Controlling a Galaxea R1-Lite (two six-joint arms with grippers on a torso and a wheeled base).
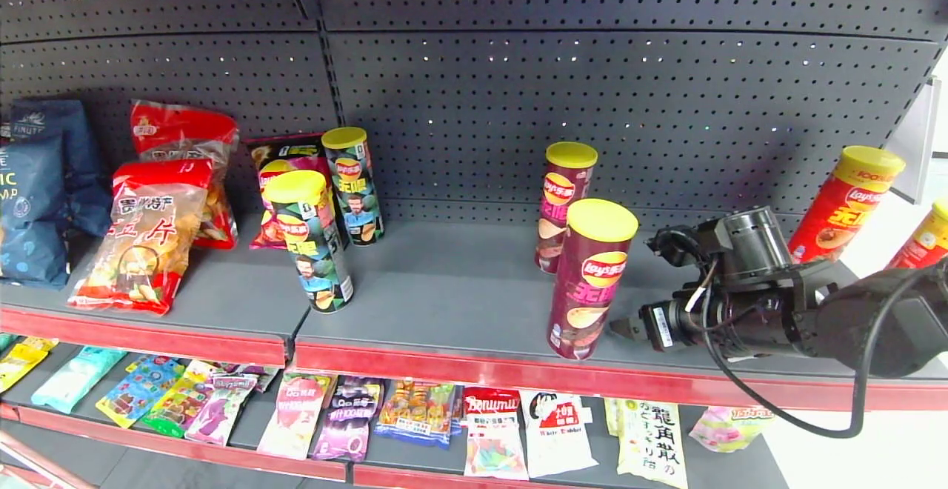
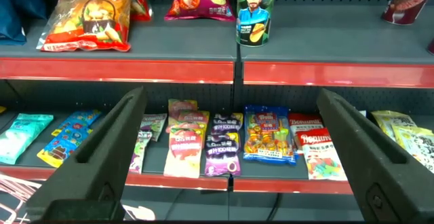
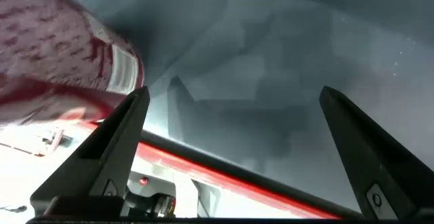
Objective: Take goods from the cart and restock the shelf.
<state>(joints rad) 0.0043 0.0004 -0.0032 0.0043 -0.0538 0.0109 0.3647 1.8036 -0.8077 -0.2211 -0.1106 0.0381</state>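
Your right claw [image 1: 621, 328] gapes empty beside the maroon can [image 1: 590, 281] at the shelf [image 1: 444, 311] front edge; left claw [image 2: 230, 98] is likewise wide, empty.

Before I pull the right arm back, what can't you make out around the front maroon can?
Head view: whether the right gripper touches the front maroon chip can; the jaws' tips are too small to tell.
Right wrist view: that can is blurred and cut off by the edge.
Head view: the rear maroon chip can, lower side behind the front one.
Head view: a red chip can, cut off by the picture's edge.
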